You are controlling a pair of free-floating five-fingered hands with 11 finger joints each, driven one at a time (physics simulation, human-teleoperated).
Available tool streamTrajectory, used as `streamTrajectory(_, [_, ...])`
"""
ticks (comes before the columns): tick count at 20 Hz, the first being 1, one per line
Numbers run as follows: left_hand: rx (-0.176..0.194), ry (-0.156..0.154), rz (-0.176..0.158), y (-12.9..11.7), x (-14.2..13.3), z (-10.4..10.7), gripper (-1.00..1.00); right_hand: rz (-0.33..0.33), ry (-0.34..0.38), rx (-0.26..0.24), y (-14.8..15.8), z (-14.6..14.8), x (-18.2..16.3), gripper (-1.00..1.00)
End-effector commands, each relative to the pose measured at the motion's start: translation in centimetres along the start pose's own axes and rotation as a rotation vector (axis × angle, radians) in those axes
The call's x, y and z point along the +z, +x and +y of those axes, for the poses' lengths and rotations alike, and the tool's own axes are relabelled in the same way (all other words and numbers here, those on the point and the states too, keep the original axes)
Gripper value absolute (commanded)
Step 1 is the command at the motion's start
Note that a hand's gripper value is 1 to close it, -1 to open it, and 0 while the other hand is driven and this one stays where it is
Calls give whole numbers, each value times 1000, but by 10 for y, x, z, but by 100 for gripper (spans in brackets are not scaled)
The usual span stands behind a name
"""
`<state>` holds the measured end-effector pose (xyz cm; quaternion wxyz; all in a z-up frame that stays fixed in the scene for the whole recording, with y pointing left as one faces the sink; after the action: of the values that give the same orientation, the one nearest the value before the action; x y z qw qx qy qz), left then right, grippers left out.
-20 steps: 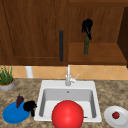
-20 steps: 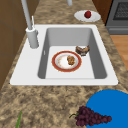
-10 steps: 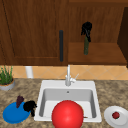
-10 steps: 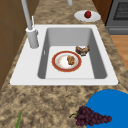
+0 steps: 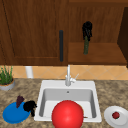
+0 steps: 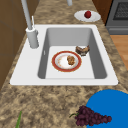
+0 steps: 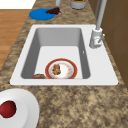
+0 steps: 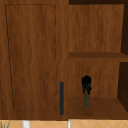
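Nearest the camera, a big glossy red ball [image 5: 67, 114] sits at the white sink's [image 5: 42, 87] front rim, and the left hand [image 5: 30, 106] hangs beside the round blue plate [image 5: 13, 115] with its dark grapes [image 5: 19, 100]; whether its fingers are curled I cannot tell. Far back in the open wooden cabinet [image 8: 95, 105], the right hand [image 8: 86, 82] has its fingers wrapped round the top of a slim dark-green stick-like thing [image 8: 86, 100], holding it upright so its lower end meets the shelf.

Red ball [image 5: 67, 114] before sink [image 5: 45, 86]; apple [image 5: 115, 115] on white plate [image 5: 110, 117].
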<state>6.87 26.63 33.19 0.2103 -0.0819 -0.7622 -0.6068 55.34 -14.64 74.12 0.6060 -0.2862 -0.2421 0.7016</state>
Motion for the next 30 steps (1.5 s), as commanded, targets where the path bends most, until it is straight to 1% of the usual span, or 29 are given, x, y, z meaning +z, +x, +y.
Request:
streamTrajectory(1, [0,0,0,0,0,0,0,0,5,-1,1,2,-2,100])
streamTrajectory(5, [0,0,0,0,0,0,0,2,-19,-3,0,1,1,100])
streamTrajectory(6, [0,0,0,0,0,0,0,2,-20,-3,0,-4,3,100])
streamTrajectory(11, [0,0,0,0,0,0,0,-18,-9,-25,-3,-20,26,100])
streamTrajectory(15, [0,0,0,0,0,0,0,-21,-17,-38,-3,-19,58,100])
streamTrajectory(17, [0,0,0,0,0,0,0,-23,-30,-35,-3,-14,73,100])
streamTrajectory(20, [0,0,0,0,0,0,0,-34,-38,-17,-6,-8,92,100])
streamTrajectory(22, [0,0,0,0,0,0,0,-35,-34,-10,-9,-1,101,100])
streamTrajectory(25, [0,0,0,0,0,0,0,-47,-33,-26,-14,11,114,100])
streamTrajectory(27, [0,0,0,0,0,0,0,-39,-35,-15,-15,23,123,100])
streamTrajectory(30, [0,0,0,0,0,0,0,-36,-35,-22,-18,40,140,100])
